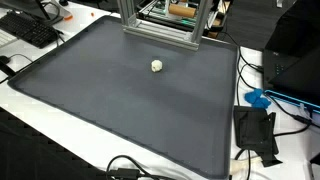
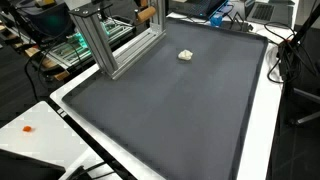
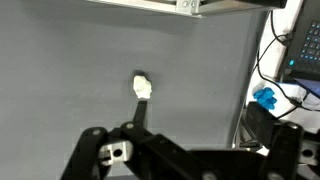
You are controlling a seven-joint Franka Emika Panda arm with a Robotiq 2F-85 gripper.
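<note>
Item: small white crumpled lump (image 1: 157,65), possibly paper or foam. Laid mid dark grey rubbery mat (image 1: 90,100) on white worktop (image 1: 25,125), near aluminium-profile frame (image 1: 160,35). Judged light, soft, crushable; best pinched across middle. Black gripper (image 3: 190,142) spread wide, empty, lump untouched.

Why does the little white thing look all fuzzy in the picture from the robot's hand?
In the wrist view the small white object has soft edges, and the dark fingers, very near the camera, are blurred too. In both exterior views it looks tiny but crisper. The grey mat is softly lit there, with a faint pale sheen and no hard shadows.
</note>
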